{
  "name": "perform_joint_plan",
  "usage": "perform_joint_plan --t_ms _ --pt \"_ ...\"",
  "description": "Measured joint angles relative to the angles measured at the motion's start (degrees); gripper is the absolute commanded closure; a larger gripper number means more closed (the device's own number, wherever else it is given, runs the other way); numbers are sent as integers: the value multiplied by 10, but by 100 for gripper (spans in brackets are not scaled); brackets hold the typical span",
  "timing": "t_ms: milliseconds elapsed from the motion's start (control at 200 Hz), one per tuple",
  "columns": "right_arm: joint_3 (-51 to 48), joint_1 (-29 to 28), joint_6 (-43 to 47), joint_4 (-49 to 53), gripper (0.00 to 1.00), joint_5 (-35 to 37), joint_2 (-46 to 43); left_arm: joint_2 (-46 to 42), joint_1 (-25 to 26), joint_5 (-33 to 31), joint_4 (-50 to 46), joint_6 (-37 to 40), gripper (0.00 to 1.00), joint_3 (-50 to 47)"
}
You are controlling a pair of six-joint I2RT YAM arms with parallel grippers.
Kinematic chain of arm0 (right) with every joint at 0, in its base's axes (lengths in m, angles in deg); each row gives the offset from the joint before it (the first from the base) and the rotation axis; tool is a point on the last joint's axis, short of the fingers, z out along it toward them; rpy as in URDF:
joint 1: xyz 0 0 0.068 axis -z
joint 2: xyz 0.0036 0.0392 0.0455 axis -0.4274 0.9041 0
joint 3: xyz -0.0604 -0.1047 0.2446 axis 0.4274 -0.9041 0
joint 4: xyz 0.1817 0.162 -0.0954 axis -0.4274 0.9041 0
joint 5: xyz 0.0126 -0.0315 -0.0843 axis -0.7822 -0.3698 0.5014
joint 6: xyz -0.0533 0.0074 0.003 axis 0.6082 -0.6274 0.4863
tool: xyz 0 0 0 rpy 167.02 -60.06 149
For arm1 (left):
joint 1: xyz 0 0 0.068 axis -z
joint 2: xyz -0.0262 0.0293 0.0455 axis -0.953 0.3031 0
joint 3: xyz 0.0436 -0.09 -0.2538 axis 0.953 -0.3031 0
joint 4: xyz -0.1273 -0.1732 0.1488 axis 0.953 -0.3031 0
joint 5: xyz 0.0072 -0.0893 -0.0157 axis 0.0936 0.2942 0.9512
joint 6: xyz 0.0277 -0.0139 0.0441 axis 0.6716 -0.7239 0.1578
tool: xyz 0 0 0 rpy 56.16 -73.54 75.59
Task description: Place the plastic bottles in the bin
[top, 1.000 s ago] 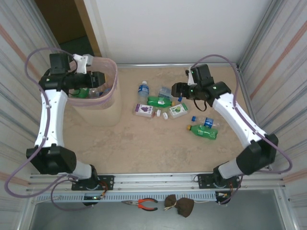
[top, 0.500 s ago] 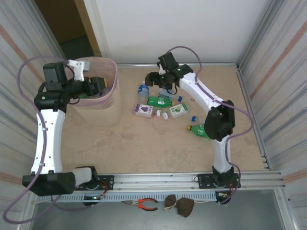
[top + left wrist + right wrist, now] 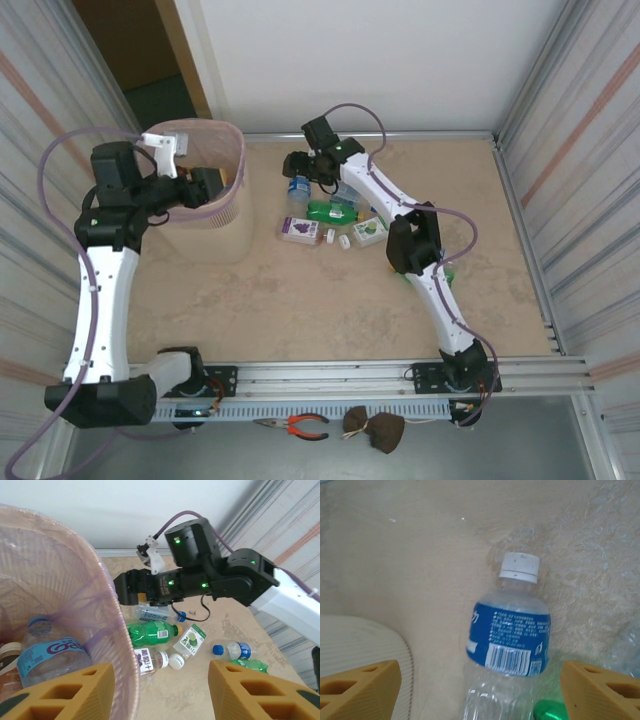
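The pink bin stands at the far left, with a blue-labelled bottle lying inside it. My left gripper hangs open over the bin's rim, with nothing between its fingers. Several plastic bottles lie mid-table: a green one, a purple-labelled one and a lime-labelled one. My right gripper is open just above a clear bottle with a blue label and white cap, which lies between its fingers, untouched.
The lime-labelled bottle's white cap lies by the purple-labelled bottle. The right arm stretches across the bottle cluster. Another green bottle lies further right. Corrugated walls close both sides, and pliers rest on the near rail.
The right arm has swung from the table's right side to the far middle, over the blue-labelled bottle, with its jaws widening. The left gripper stayed at the bin.
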Motion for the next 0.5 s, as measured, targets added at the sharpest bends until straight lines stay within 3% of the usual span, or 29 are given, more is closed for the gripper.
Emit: perform_joint_plan --t_ms 501 --pt "42 -10 -19 -49 20 9 90 -1 55 -5 9 -16 47 -11"
